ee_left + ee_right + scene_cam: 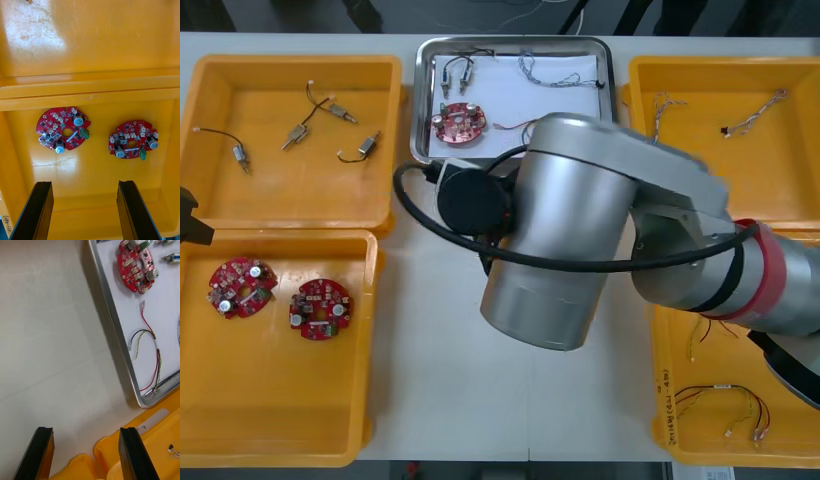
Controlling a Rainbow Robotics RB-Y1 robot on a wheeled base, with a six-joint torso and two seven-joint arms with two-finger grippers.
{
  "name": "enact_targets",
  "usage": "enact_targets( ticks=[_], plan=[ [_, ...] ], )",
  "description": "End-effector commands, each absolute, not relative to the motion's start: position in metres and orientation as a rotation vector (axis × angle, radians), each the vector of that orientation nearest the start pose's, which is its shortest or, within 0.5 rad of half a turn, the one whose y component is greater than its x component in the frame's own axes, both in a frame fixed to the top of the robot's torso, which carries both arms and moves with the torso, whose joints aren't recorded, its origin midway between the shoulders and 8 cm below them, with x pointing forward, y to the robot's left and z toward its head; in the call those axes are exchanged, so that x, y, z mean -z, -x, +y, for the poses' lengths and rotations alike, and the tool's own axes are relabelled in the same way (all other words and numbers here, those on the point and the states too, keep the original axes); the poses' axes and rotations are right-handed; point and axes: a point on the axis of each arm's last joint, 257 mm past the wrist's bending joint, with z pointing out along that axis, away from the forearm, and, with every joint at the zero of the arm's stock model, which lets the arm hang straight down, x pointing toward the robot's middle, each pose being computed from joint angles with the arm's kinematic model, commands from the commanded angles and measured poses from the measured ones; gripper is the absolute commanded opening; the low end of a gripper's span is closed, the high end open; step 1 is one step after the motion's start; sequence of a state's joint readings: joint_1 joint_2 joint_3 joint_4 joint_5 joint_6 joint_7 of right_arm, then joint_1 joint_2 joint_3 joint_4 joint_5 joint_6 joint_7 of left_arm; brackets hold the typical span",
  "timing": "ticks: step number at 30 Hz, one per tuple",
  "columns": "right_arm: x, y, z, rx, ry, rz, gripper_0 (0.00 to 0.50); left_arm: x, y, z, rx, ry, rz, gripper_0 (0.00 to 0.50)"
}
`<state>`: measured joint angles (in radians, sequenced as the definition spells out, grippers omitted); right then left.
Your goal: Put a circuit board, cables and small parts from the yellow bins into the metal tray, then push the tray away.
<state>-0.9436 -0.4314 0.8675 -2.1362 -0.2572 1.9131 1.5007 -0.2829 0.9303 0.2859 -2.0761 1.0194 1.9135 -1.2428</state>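
The metal tray (514, 44) stands at the table's far middle, white inside. It holds a round red circuit board (458, 122), small metal parts (457, 72), a twisted cable (555, 70) and a red and yellow cable (150, 352). My right gripper (86, 453) is open over bare table beside the tray's rim (112, 318), with nothing between its fingers. The board (135, 264) lies beyond it inside the tray. My left gripper (84, 210) hangs open above the near left yellow bin (270, 400), where two circuit boards (64, 128) (133, 140) lie.
The far left bin (280, 190) holds several small metal parts on black leads. Twisted cables lie in the far right bin (720, 180), red and yellow cables in the near right bin (700, 440). My right arm's silver body (570, 230) spans the table's middle.
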Motion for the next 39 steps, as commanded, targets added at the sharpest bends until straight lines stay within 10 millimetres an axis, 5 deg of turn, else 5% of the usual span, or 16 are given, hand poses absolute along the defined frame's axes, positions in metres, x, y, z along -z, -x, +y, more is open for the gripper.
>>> enact_targets(
  ticks=[1,8,20,31,39],
  plan=[
    [0.094,-0.43,-0.035,0.417,1.205,1.952,0.5,0.111,-0.385,0.394,-0.054,-0.014,2.675,0.5],
    [0.078,-0.428,-0.086,0.27,0.949,2.029,0.5,0.111,-0.385,0.394,-0.054,-0.014,2.675,0.5],
    [0.084,-0.433,-0.194,0.175,0.53,2.196,0.5,0.111,-0.385,0.394,-0.054,-0.014,2.675,0.5],
    [0.089,-0.429,-0.264,0.099,0.318,2.276,0.5,0.111,-0.385,0.394,-0.054,-0.014,2.675,0.5],
    [0.111,-0.423,-0.307,0.06,0.218,2.376,0.5,0.111,-0.385,0.394,-0.054,-0.014,2.675,0.5]
  ],
)
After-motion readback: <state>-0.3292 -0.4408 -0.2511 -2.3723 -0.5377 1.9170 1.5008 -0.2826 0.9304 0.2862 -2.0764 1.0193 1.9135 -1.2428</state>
